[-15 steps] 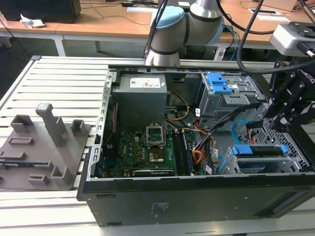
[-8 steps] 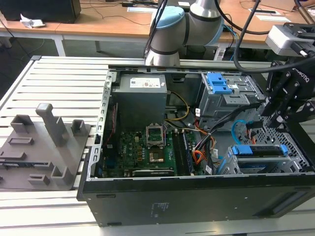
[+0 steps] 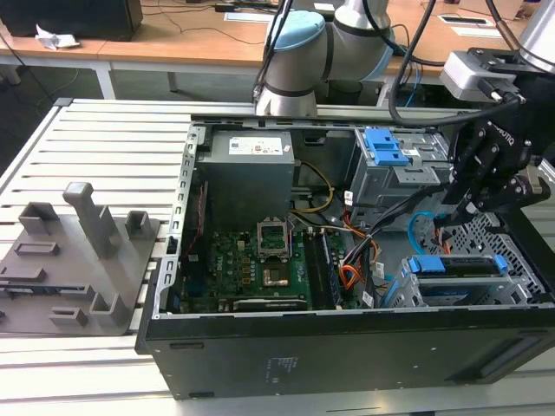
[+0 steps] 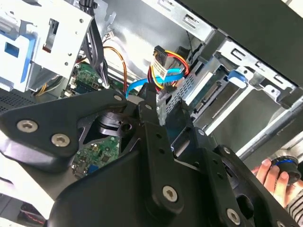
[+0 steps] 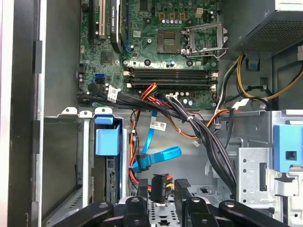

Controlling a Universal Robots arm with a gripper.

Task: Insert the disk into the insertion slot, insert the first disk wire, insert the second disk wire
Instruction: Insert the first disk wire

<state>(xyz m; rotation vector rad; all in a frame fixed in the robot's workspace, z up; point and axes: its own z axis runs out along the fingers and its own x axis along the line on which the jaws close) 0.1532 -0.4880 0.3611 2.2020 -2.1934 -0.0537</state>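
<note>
Disk (image 3: 455,264) sits in the slot (image 3: 395,295), on edge, with its long axis along the exterior view's left-right and the blue carrier edge uppermost. Just beside it the gripper (image 5: 162,185) hangs over the perforated case floor, its fingers (image 5: 143,189) parted by a moderate gap. A black connector (image 5: 160,178) on red and yellow wires shows in that gap; whether the pads touch it I cannot tell. The blue wire (image 5: 163,155) loops just past the fingertips. A person's hand (image 4: 272,177) is near the case's outer edge.
</note>
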